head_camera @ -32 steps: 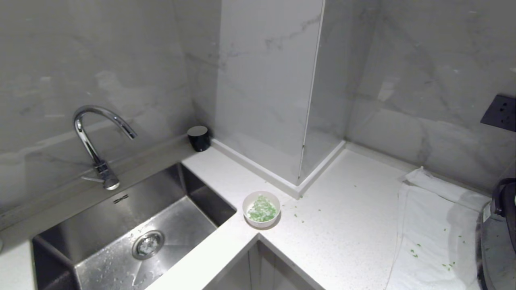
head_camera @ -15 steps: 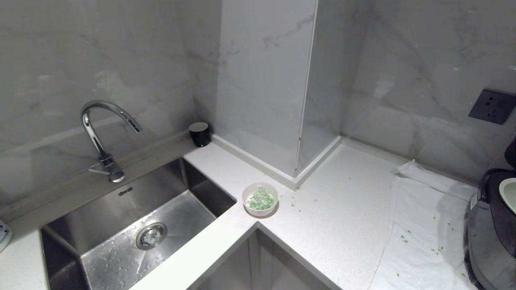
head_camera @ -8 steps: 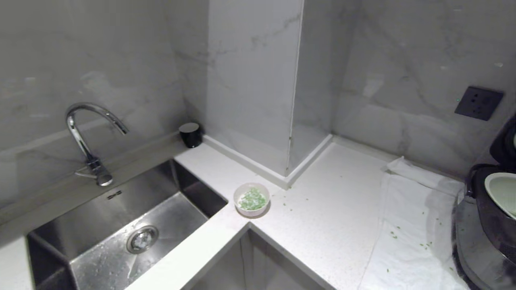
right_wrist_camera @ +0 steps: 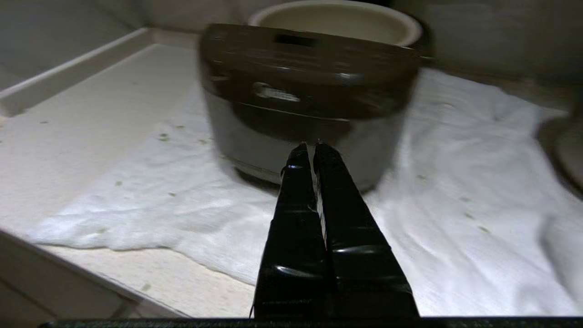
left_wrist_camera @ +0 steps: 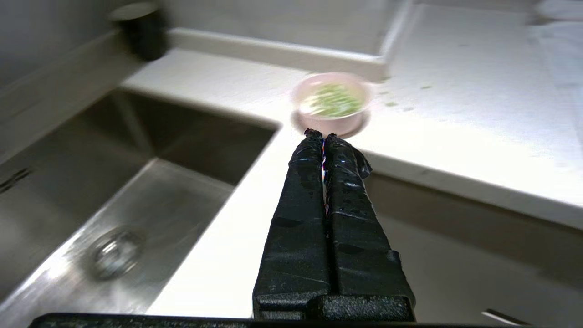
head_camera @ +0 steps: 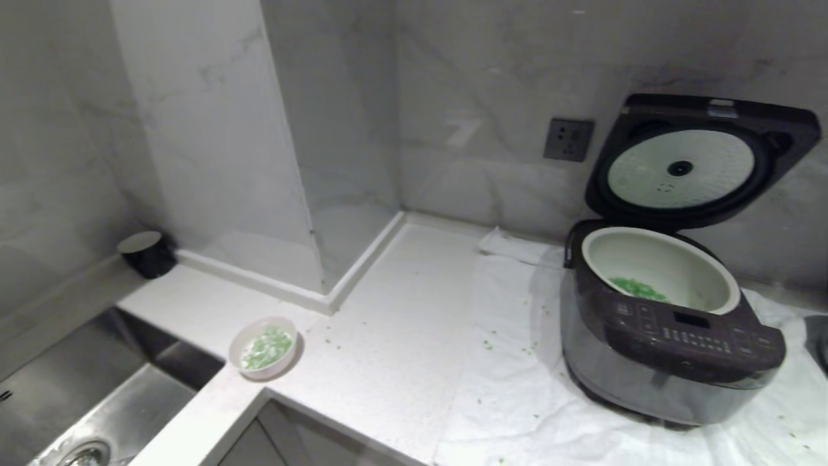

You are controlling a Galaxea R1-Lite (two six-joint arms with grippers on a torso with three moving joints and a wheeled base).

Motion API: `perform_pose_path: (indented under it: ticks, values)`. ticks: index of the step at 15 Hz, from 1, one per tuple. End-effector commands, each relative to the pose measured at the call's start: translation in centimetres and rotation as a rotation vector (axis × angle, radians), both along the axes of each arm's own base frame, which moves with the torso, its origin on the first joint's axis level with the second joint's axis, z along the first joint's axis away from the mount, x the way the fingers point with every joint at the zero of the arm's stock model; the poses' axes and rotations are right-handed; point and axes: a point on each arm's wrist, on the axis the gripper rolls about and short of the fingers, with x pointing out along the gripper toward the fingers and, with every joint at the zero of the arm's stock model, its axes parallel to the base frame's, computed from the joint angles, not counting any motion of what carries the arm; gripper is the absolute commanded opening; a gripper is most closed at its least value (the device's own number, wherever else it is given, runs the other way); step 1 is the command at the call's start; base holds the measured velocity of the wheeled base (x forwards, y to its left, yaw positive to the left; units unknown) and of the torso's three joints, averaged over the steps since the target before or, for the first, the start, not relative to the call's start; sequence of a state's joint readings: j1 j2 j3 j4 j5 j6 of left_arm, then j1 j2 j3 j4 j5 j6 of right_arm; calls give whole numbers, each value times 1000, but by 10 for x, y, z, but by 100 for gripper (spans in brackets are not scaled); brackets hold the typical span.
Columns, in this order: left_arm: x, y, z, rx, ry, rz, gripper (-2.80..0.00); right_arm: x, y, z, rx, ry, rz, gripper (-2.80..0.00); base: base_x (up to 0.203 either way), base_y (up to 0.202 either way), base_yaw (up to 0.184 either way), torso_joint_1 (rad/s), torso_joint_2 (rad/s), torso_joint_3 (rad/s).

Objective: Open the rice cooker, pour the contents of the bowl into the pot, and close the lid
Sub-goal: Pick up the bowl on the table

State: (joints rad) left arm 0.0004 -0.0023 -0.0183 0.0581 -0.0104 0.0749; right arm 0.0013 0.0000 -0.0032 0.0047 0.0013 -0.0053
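The dark rice cooker [head_camera: 673, 349] stands on a white cloth at the right, its lid [head_camera: 698, 162] raised upright against the wall. Its pale pot [head_camera: 660, 268] holds some green bits [head_camera: 637, 289]. The small pink bowl [head_camera: 263, 347], with chopped green contents [head_camera: 266, 344], sits on the counter corner by the sink. Neither arm shows in the head view. My left gripper [left_wrist_camera: 323, 135] is shut and empty, short of the bowl [left_wrist_camera: 331, 102]. In front of the cooker [right_wrist_camera: 309, 86] my right gripper [right_wrist_camera: 309, 146] is shut and empty too, apart from it.
A steel sink [head_camera: 77, 414] lies at the lower left. A black cup [head_camera: 147, 254] stands by the wall column. The white cloth [head_camera: 517, 388] under the cooker carries scattered green bits. A wall socket [head_camera: 568, 139] is behind, and a dark object [head_camera: 818, 340] shows at the right edge.
The whole head view has swung to the right: sink and faucet slid off to the left, and the open rice cooker has come fully into view. Nothing on the counter moved.
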Motion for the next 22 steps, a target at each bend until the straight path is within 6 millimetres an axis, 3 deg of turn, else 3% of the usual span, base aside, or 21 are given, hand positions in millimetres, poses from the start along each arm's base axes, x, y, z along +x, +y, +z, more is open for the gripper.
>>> perform_pose_path:
  ticks: [1, 9, 17, 22]
  values:
    - [0, 0, 0, -6, 2, -1, -280, 0, 0, 0, -1, 0, 1, -280, 3, 7, -177, 4, 0, 2]
    - [0, 0, 0, -27, 3, 2, -280, 0, 0, 0, -1, 2, 1, -280, 2, 7, -160, 3, 3, 5]
    - [0, 0, 0, -47, 1, 15, -280, 0, 0, 0, -1, 0, 1, -280, 0, 0, 0, 0, 0, 0]
    - [0, 0, 0, -47, 3, 18, -280, 0, 0, 0, -1, 0, 1, -280, 164, 0, 2, 2, 3, 3]
